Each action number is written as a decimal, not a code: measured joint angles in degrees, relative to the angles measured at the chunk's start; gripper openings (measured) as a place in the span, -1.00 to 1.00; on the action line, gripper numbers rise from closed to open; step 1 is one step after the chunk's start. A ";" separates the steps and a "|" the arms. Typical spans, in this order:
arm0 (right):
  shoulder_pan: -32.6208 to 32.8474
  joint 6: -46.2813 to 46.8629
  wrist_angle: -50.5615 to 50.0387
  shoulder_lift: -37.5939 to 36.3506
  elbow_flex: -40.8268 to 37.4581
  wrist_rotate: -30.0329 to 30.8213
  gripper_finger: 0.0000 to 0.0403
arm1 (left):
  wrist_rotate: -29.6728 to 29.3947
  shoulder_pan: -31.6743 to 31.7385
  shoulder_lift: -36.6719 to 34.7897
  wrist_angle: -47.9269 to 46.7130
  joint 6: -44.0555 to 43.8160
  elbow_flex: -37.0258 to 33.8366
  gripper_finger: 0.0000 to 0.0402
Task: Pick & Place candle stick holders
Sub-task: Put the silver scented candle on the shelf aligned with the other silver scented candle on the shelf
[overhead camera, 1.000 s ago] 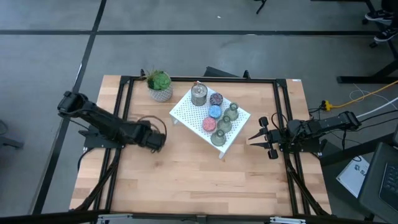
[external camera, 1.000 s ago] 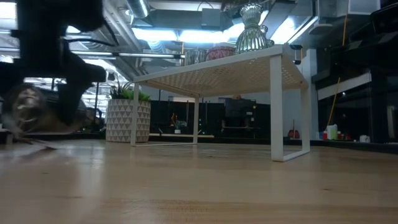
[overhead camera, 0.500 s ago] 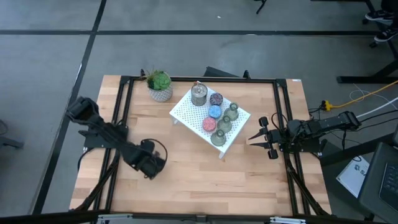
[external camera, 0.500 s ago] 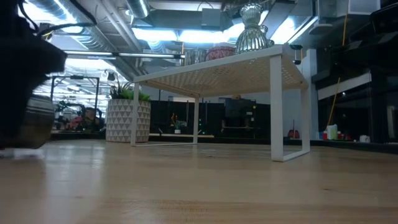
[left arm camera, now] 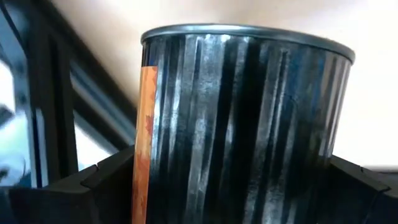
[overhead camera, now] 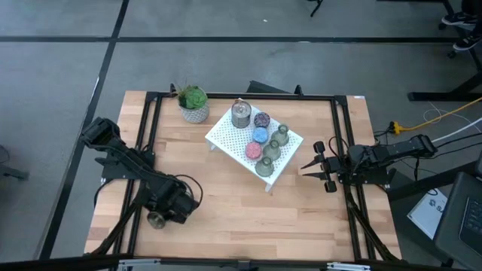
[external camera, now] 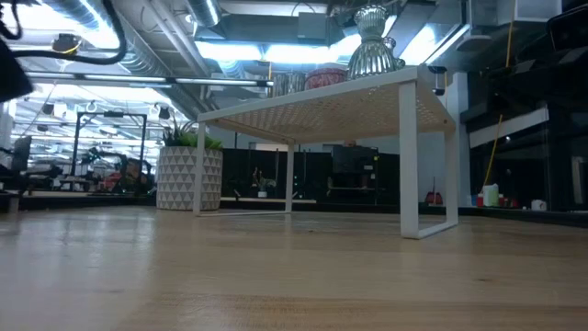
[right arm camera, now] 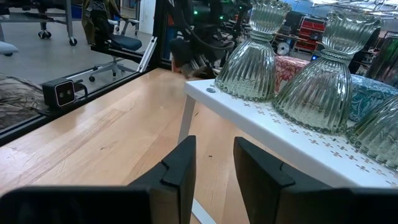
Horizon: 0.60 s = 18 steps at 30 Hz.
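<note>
Silver ribbed cylindrical holder point(left arm camera: 245, 124) sits clamped in left gripper point(overhead camera: 162, 217).

A white perforated stand point(overhead camera: 226, 135) sits mid-counter point(overhead camera: 226, 218); a green potted plant point(overhead camera: 193, 103) stands just beside the stand's far-left corner, apart from it.

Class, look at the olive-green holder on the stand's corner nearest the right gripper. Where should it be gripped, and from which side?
Grip the olive-green holder at its narrow waist, between the flared cup and the bell base. It stands upright at the white stand's edge, so the right gripper probably does best coming in level from the table's right side.
</note>
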 joint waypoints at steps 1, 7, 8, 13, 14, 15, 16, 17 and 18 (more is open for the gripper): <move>0.00 0.02 0.00 0.01 0.00 0.00 -0.44 | 1.96 -0.12 0.00 0.03 -0.67 0.02 0.80; 0.00 0.01 0.00 0.01 -0.01 0.00 -0.44 | 11.58 -1.57 0.00 -0.03 -2.94 0.00 0.82; 0.00 0.01 0.00 0.01 0.01 0.00 -0.44 | 12.75 -1.94 0.00 0.07 -4.11 0.00 0.83; 0.00 0.00 0.00 0.00 -0.01 0.00 -0.44 | 14.95 -4.07 0.52 0.73 -8.83 0.00 0.83; 0.00 0.02 0.00 0.00 -0.01 0.00 -0.44 | 14.98 -4.68 1.03 1.36 -9.65 0.00 0.83; 0.00 0.00 0.00 0.00 -0.01 0.00 -0.44 | 14.86 -5.24 1.63 1.98 -9.86 0.00 0.83; 0.00 0.00 0.00 0.01 -0.01 0.00 -0.44 | 14.97 -5.57 2.40 2.73 -9.78 0.00 0.83; 0.00 0.00 0.00 0.00 -0.01 0.00 -0.44 | 15.40 -5.68 3.30 3.60 -9.41 0.00 0.83; 0.00 0.02 0.00 0.01 0.00 -0.01 -0.44 | 16.09 -5.69 4.41 4.66 -9.16 0.00 0.83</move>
